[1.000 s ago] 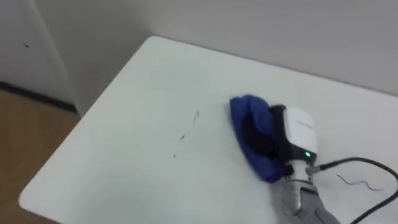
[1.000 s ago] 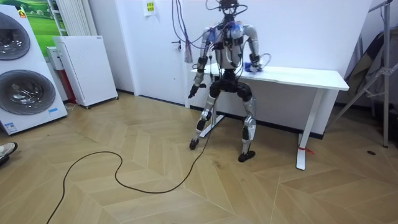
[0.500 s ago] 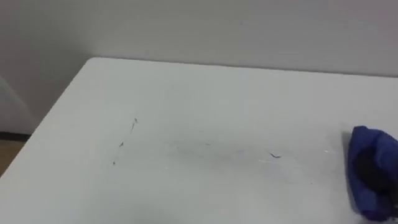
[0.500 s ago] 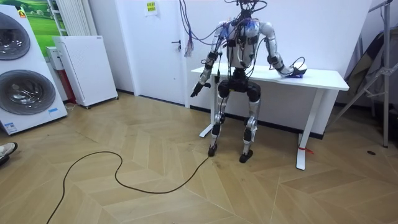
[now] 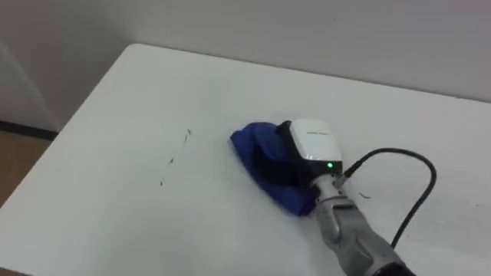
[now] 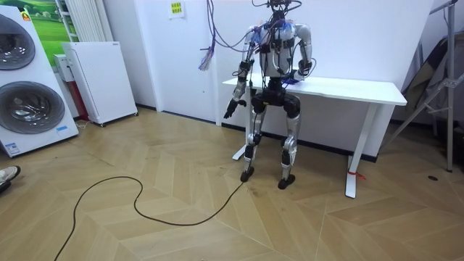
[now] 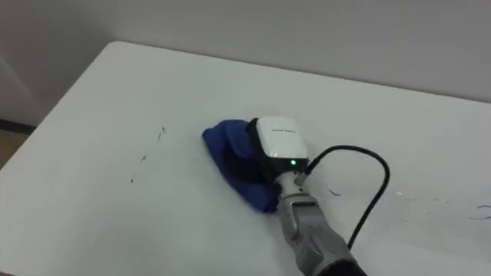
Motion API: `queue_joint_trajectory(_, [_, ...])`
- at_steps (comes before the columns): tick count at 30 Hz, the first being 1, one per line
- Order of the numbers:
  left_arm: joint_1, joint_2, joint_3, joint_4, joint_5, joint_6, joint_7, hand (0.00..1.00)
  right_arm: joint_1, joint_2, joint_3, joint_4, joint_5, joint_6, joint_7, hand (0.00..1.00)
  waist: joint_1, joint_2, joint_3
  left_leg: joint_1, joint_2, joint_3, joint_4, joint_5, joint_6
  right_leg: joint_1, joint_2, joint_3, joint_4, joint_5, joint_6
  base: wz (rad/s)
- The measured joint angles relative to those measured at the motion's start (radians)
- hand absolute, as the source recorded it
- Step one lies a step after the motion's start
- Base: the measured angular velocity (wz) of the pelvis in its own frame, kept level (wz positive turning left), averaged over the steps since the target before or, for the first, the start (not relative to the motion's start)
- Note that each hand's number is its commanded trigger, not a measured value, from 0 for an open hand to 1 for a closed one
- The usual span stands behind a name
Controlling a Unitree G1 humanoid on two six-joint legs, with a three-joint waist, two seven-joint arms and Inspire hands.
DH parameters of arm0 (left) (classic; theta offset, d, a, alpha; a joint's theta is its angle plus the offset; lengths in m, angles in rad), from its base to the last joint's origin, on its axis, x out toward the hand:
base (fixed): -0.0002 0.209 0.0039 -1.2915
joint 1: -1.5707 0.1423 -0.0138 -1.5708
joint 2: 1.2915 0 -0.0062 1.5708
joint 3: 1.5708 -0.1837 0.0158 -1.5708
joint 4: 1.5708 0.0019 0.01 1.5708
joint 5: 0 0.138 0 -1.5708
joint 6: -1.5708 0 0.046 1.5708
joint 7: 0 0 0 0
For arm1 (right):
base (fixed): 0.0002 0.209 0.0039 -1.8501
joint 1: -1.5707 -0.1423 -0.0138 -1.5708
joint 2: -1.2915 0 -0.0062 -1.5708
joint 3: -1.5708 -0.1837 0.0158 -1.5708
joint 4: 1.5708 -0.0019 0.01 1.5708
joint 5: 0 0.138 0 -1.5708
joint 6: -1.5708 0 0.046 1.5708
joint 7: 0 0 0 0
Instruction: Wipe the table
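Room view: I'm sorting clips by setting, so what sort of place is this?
Probably an indoor test room set up like a home utility space: stacked washing machines at the room view's left, a white table, and a wood parquet floor.

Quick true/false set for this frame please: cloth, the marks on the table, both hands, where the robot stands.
1. The blue cloth lies on the white table with the right hand on top of it. True.
2. The cloth covers the dark marks. False: the marks lie bare to the cloth's left, apart from it.
3. The left hand rests on the table. False: it hangs beside the robot's hip, off the table.
4. The robot stands at the part of the table toward the room view's left. True.
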Motion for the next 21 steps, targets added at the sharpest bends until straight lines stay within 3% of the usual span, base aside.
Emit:
queue_joint_trajectory(2, [0.016, 0.009, 0.083, -0.009, 0.019, -0.013, 0.002, 0.00, 0.118, -0.018, -0.105, -0.002, 0.003, -0.054, -0.107, 1.00, -0.052, -0.001, -0.0023, 0.017, -0.010, 0.001, -0.003, 0.003, 0.005, 0.044, -0.012, -0.017, -0.029, -0.008, 0.017, 0.54])
queue_joint_trajectory(5, [0.020, 0.040, 0.117, -0.009, 0.046, -0.022, 0.004, 0.00, 0.246, -0.081, -0.226, 0.007, 0.016, -0.093, -0.243, 1.00, -0.083, -0.005, -0.0066, 0.035, -0.027, 0.018, -0.016, 0.008, 0.013, 0.069, -0.026, -0.009, -0.046, -0.008, 0.027, 0.12])
queue_joint_trajectory(6, [0.025, 0.042, 0.126, -0.010, 0.047, -0.022, 0.004, 0.00, 0.265, -0.092, -0.246, 0.011, 0.023, -0.094, -0.261, 1.00, -0.087, -0.006, -0.0077, 0.035, -0.029, 0.021, -0.016, 0.008, 0.013, 0.073, -0.029, -0.009, -0.049, -0.007, 0.030, -0.06])
queue_joint_trajectory(7, [0.027, 0.044, 0.139, -0.012, 0.048, -0.025, 0.004, 0.00, 0.295, -0.106, -0.288, 0.025, 0.029, -0.095, -0.286, 1.00, -0.098, -0.010, -0.0151, 0.037, -0.034, 0.025, -0.016, 0.007, 0.015, 0.079, -0.033, -0.009, -0.059, -0.004, 0.035, 0.00])
queue_joint_trajectory(12, [0.031, 0.044, 0.128, -0.056, 0.046, -0.056, 0.000, 0.00, 0.304, -0.119, -0.341, 0.085, 0.071, -0.090, -0.294, 1.00, -0.106, -0.016, -0.0182, 0.069, -0.036, 0.034, -0.019, -0.009, 0.038, 0.107, -0.034, -0.004, -0.059, -0.001, 0.042, -0.05])
queue_joint_trajectory(15, [0.026, 0.037, 0.090, -0.059, 0.045, -0.053, 0.003, 0.00, 0.269, -0.118, -0.304, 0.064, 0.073, -0.047, -0.247, 1.00, -0.099, -0.011, -0.0206, 0.084, -0.035, 0.033, -0.031, -0.012, 0.039, 0.110, -0.030, 0.002, -0.055, 0.002, 0.039, -0.20])
queue_joint_trajectory(18, [0.019, 0.015, 0.040, -0.044, 0.040, -0.040, 0.015, 0.00, 0.235, -0.099, -0.248, 0.011, 0.076, 0.035, -0.178, 1.00, -0.089, -0.011, -0.0199, 0.088, -0.031, 0.032, -0.030, -0.012, 0.039, 0.105, -0.022, 0.004, -0.049, 0.012, 0.030, -0.26])
queue_joint_trajectory(20, [0.000, -0.007, 0.005, -0.035, 0.041, -0.038, 0.020, 0.00, 0.181, -0.079, -0.182, -0.054, 0.087, 0.116, -0.081, 1.00, -0.050, -0.012, -0.0174, 0.085, -0.028, 0.027, -0.030, -0.013, 0.038, 0.078, -0.015, 0.003, -0.037, 0.022, 0.019, -0.45])
queue_joint_trajectory(21, [-0.006, -0.011, -0.002, -0.035, 0.041, -0.038, 0.022, 0.00, 0.172, -0.074, -0.157, -0.087, 0.086, 0.129, -0.049, 1.00, -0.040, -0.012, -0.0159, 0.082, -0.027, 0.026, -0.030, -0.013, 0.038, 0.072, -0.013, 0.002, -0.037, 0.026, 0.016, -0.40])
